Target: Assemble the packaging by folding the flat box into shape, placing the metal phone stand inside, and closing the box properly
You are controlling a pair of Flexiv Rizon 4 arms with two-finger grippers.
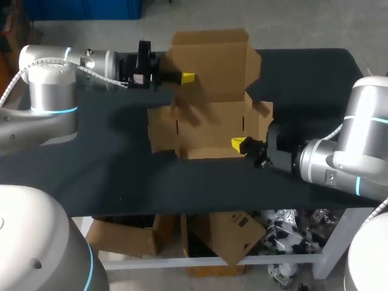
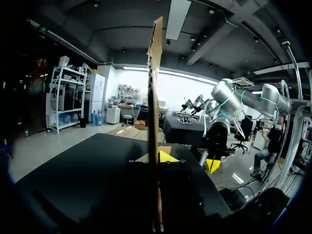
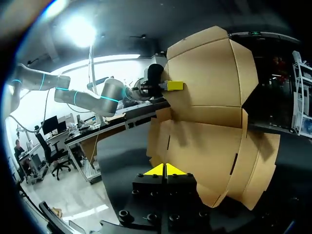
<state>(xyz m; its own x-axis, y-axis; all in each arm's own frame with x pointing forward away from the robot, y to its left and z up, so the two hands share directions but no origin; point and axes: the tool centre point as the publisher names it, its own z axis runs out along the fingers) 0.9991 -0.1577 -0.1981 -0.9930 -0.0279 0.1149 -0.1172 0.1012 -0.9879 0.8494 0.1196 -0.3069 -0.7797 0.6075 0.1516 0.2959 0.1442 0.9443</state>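
A brown cardboard box [image 1: 209, 127] lies partly folded on the black table, its base flat and its lid panel [image 1: 212, 60] raised toward the far edge. My left gripper [image 1: 189, 77] comes in from the left and is shut on the side edge of that lid. In the left wrist view the cardboard [image 2: 155, 97] runs edge-on between its fingers [image 2: 157, 157]. My right gripper [image 1: 239, 143] is shut with nothing in it, its tips at the box's front right corner. In the right wrist view its tips [image 3: 165, 169] point at the box [image 3: 204, 136], with the left gripper [image 3: 175, 86] beyond.
The black table [image 1: 121, 170] stretches wide to the left of the box and toward its front edge. The raised lid reaches past the table's far edge. My right arm [image 1: 321, 160] lies low over the table's right part.
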